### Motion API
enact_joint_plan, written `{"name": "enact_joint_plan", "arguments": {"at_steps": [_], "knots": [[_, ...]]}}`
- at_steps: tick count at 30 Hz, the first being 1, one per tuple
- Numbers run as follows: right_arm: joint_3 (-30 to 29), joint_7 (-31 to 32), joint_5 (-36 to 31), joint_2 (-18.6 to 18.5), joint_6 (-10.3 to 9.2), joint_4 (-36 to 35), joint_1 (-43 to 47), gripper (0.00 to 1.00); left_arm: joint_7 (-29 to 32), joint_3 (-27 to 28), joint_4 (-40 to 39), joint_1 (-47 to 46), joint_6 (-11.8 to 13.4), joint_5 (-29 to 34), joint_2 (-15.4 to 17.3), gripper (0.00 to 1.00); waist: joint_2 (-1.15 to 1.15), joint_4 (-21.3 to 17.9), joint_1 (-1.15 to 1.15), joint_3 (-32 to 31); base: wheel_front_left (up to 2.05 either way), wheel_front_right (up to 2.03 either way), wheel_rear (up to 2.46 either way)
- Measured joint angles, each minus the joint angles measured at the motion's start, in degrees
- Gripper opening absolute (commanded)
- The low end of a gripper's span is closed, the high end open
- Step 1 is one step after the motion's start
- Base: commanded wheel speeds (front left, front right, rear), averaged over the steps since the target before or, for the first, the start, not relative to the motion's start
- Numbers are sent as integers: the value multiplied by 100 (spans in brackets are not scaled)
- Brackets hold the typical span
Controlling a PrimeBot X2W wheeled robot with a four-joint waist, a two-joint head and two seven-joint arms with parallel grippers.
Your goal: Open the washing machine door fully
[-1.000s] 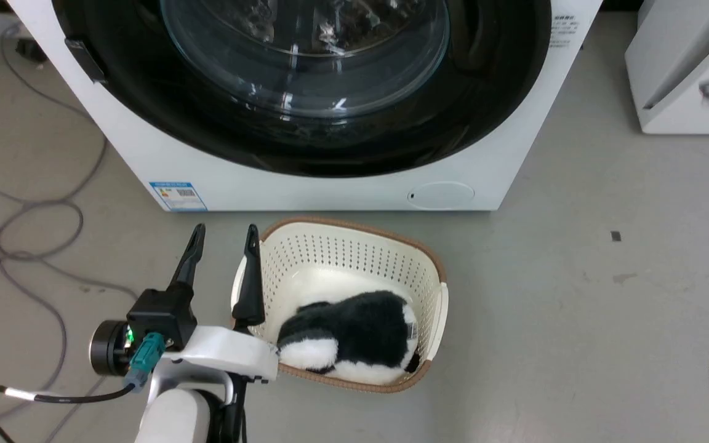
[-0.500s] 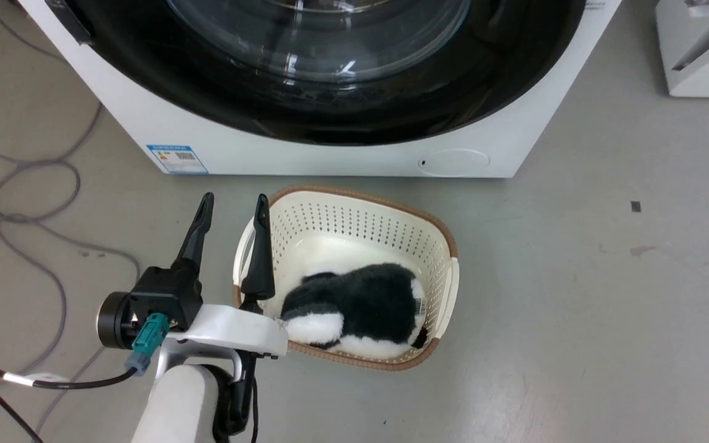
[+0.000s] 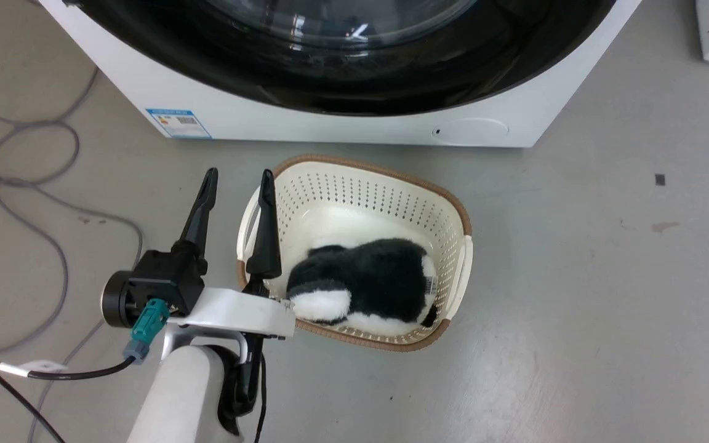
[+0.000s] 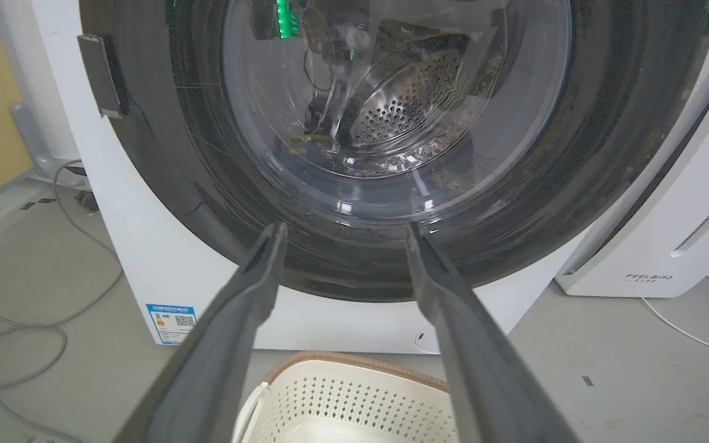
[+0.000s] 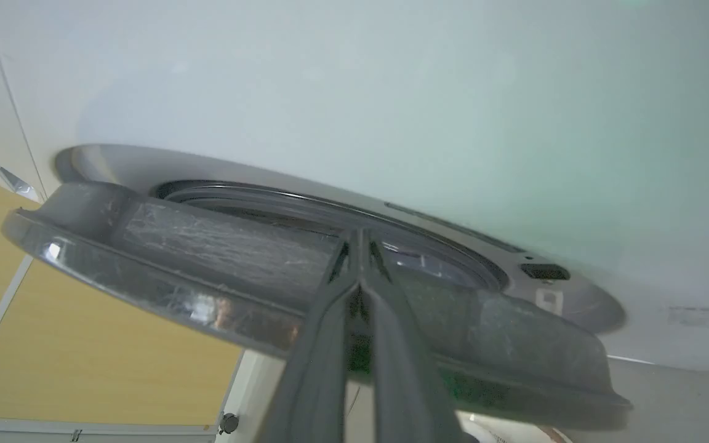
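The white washing machine (image 3: 330,129) stands at the top of the head view, and its glossy black washing machine door (image 3: 391,80) with the glass bowl covers the front. My left gripper (image 3: 237,181) hovers open and empty over the floor beside the basket. In the left wrist view the left gripper (image 4: 342,237) points at the door's (image 4: 207,184) lower half from a distance. The right wrist view sees the door (image 5: 207,289) edge-on, standing slightly off the machine's front (image 5: 391,92). My right gripper (image 5: 359,237) is shut, its tips reaching into that gap behind the rim.
A cream perforated basket (image 3: 367,169) with a black-and-white plush toy (image 3: 373,283) sits on the floor just before the machine. Grey cables (image 3: 22,135) loop on the floor at the left. A white FEELBIRD appliance (image 4: 668,234) stands to the machine's right.
The head camera has tipped down, so the machine and basket sit higher in the picture. My left gripper stays open in the same place beside the basket.
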Motion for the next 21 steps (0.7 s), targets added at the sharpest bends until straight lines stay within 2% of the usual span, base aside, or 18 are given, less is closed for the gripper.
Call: {"name": "enact_joint_plan", "arguments": {"at_steps": [11,21], "knots": [[546,1136,619,60,1,543,-658,0,-137,-76,76,-136,54,-141,-2,100,0,32,0,144,0,0,0],[734,1941,1025,14,1,506,-552,0,-188,-140,232,-145,69,-185,-3,100,0,-36,0,-58,0,0,0]]}}
